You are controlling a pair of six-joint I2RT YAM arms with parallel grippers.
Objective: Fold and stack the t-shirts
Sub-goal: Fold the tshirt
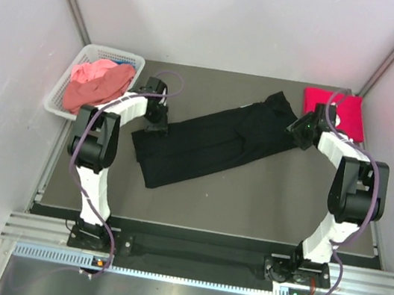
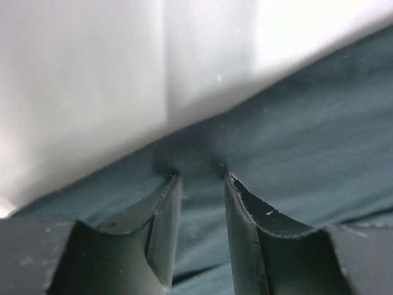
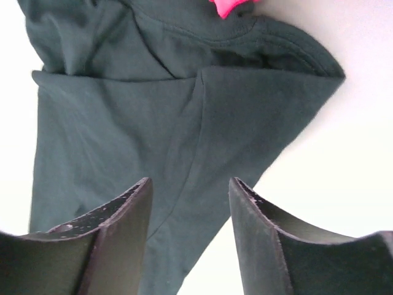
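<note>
The left claw (image 2: 201,178), parted with tips down at one end, and the right claw (image 3: 191,181), parted above a sleeve, grasp nothing of the black t-shirt (image 1: 213,139) lying slantwise across the bench (image 1: 270,205), limp and light, probably best pinched at its corners.

Both reach forward over the desk, elbows bent. Left gripper (image 2: 199,178) has its jaws slightly apart, right gripper (image 3: 190,183) wider.

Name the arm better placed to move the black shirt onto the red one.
Probably right: the right hand is at the black shirt's end beside the red shirt; the left hand is at the opposite end.
</note>
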